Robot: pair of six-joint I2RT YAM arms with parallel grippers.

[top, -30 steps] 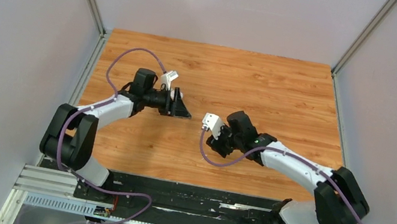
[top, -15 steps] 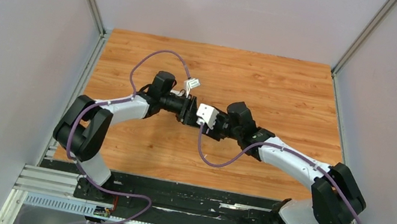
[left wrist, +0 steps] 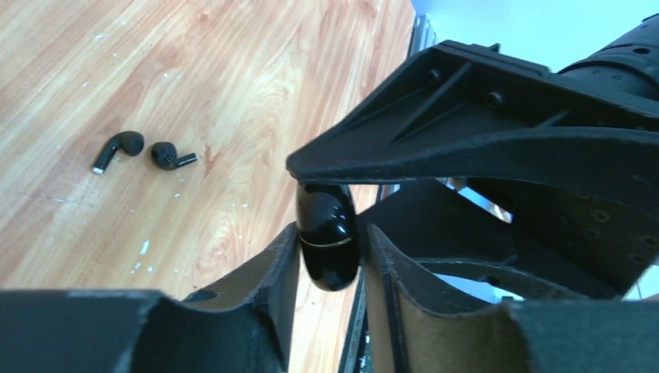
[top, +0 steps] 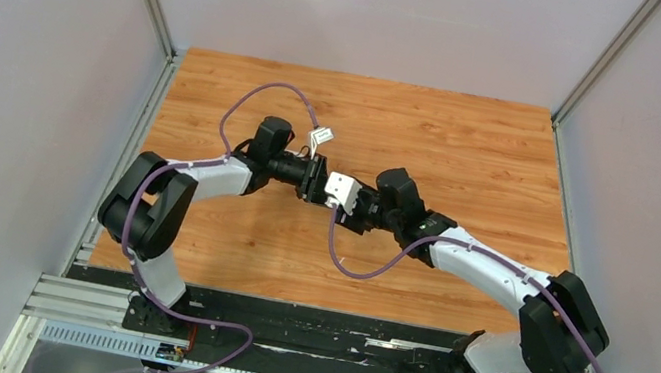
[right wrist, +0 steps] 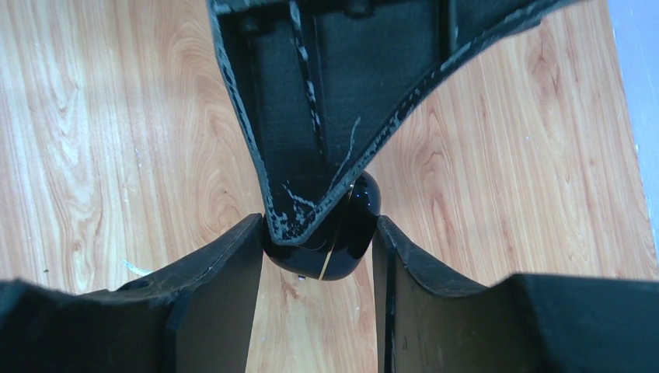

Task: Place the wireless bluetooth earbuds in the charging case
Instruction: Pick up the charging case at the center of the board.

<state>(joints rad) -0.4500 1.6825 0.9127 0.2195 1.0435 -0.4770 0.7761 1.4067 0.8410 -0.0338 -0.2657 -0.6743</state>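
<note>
A glossy black charging case (left wrist: 326, 241) with a thin seam line hangs above the table, its lid closed. My right gripper (right wrist: 317, 225) is shut on the case (right wrist: 346, 245) from the sides. My left gripper (left wrist: 330, 231) meets it head-on, both its fingers closing on the case's narrower faces. In the top view the two grippers join at the table's middle (top: 331, 192), hiding the case. Two black earbuds with short stems lie side by side on the wood, one (left wrist: 118, 149) left of the other (left wrist: 171, 157), apart from both grippers.
The wooden table (top: 474, 150) is walled by grey panels left, right and behind. A metal rail (top: 322, 332) runs along the near edge by the arm bases. Purple cables loop over both arms.
My left arm swung right to meet the right gripper at the table's middle, and its fingers narrowed onto the case. The right gripper moved up and left with the case.
</note>
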